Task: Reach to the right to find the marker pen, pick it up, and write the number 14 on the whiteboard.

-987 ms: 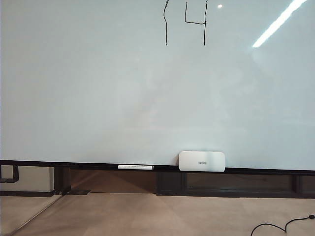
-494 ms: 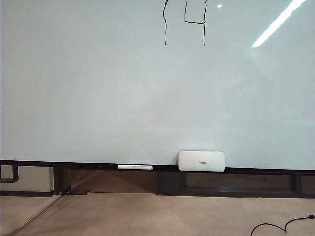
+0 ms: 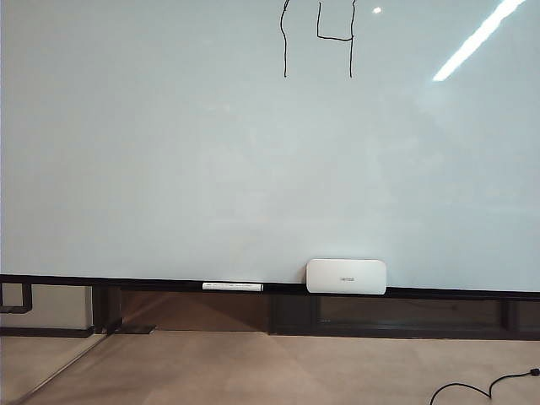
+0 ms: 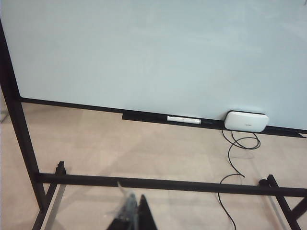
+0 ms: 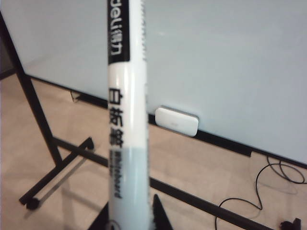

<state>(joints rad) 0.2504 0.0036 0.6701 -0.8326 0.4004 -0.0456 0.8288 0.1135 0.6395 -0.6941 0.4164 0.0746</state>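
Whiteboard (image 3: pixel 169 152) is filling the view, carrying the number 14 (image 3: pixel 318 38) at its top edge | right gripper (image 5: pixel 129 218) is pinching the marker pen (image 5: pixel 125 120) upright, off the board; left gripper (image 4: pixel 132 218) is showing only blurred tips, state unclear | white box (image 3: pixel 346 276) is sitting on the ledge (image 3: pixel 126 283)

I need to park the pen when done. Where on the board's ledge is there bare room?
The ledge is bare left of the spare marker, and right of the white box. Between those two the gap is tight. The right end effector holds the marker pen; the left end effector hangs back.
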